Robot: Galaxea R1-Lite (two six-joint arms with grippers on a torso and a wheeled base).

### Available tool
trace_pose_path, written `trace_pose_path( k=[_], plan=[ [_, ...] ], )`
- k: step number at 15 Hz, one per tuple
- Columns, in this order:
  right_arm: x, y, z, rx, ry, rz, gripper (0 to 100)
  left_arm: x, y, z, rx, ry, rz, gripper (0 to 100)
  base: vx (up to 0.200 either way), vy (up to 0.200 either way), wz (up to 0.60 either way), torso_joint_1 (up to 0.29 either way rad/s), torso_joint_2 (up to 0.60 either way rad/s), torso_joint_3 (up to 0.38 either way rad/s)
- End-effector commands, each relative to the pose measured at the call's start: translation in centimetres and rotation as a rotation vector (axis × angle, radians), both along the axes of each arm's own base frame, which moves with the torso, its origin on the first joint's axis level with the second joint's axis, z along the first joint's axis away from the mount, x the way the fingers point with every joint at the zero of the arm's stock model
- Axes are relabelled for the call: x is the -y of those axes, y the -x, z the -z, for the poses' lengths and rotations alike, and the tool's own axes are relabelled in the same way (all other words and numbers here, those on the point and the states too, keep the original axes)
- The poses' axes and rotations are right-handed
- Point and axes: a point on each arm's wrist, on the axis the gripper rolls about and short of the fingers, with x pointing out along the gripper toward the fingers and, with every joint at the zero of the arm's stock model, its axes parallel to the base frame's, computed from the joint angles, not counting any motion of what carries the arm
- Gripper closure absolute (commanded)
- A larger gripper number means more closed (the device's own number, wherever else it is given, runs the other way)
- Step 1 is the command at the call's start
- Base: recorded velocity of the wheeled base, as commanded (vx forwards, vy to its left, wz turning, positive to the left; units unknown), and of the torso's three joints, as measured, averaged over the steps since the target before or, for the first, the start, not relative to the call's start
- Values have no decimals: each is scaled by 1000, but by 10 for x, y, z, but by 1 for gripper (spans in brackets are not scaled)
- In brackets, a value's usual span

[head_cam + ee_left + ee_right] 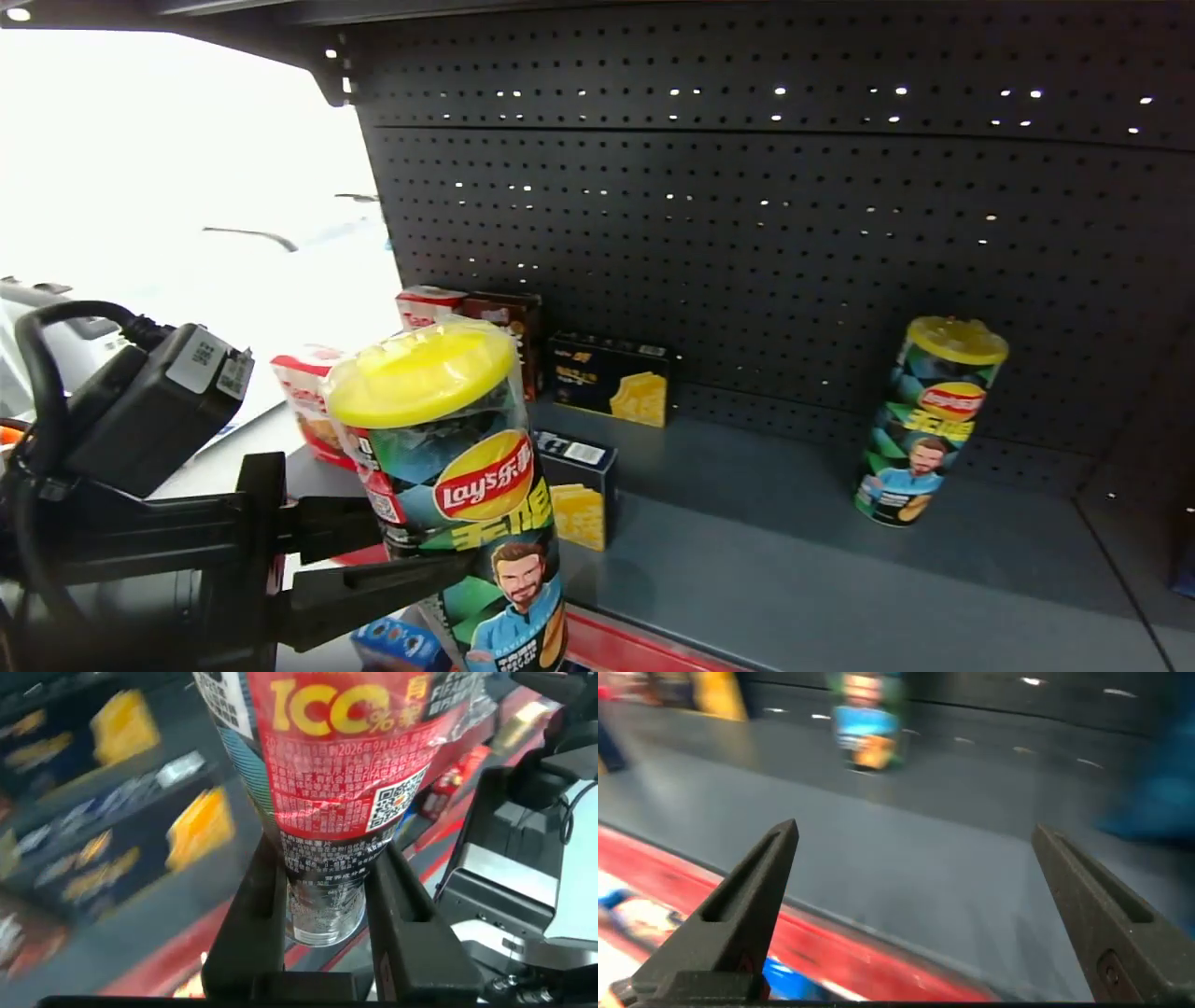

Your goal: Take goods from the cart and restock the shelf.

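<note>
A tall chip can (pixel 467 485) with a yellow lid is upright in my left gripper (pixel 420 551), which is shut on its lower body, at the front left edge of the dark shelf (pixel 794 560). In the left wrist view the black fingers (pixel 266 905) clamp the can (pixel 336 784) near its clear base. A second, matching can (pixel 924 420) stands upright at the shelf's back right, also visible far off as can (pixel 868 723). My right gripper (pixel 920 859) is open with nothing between its fingers, just in front of the shelf's red front strip (pixel 831 943).
Two black boxes with yellow print (pixel 611 378) (pixel 579 485) stand behind the held can. Red-and-white boxes (pixel 308 401) (pixel 429 303) and a brown box (pixel 513 327) sit at the shelf's left end. A perforated black panel (pixel 747 233) backs the shelf. The shelf's middle is bare.
</note>
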Motion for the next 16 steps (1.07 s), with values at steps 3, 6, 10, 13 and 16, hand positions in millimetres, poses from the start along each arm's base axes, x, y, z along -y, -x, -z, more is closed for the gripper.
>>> trace_pose_path(
  k=[3, 6, 10, 13, 16],
  plan=[
    [0, 0, 0, 1, 0, -1, 0, 0, 0, 1, -4, -3, 0, 100, 0, 0, -600, 5, 2, 5],
    [0, 0, 0, 1, 2, 0, 0, 1, 0, 2, -7, -4, 0, 100, 0, 0, -600, 1, 2, 2],
    [0, 0, 0, 1, 2, -1, 0, 0, 0, 3, -11, -7, 0, 100, 0, 0, 0, 0, 0, 0],
    [0, 0, 0, 0, 2, 0, 0, 0, 0, 3, -11, -7, -1, 100, 0, 0, 0, 0, 0, 0],
    [0, 0, 0, -2, 6, -3, 0, 0, -1, 3, -7, -6, -5, 100, 0, 0, 0, 0, 0, 0]
  ],
)
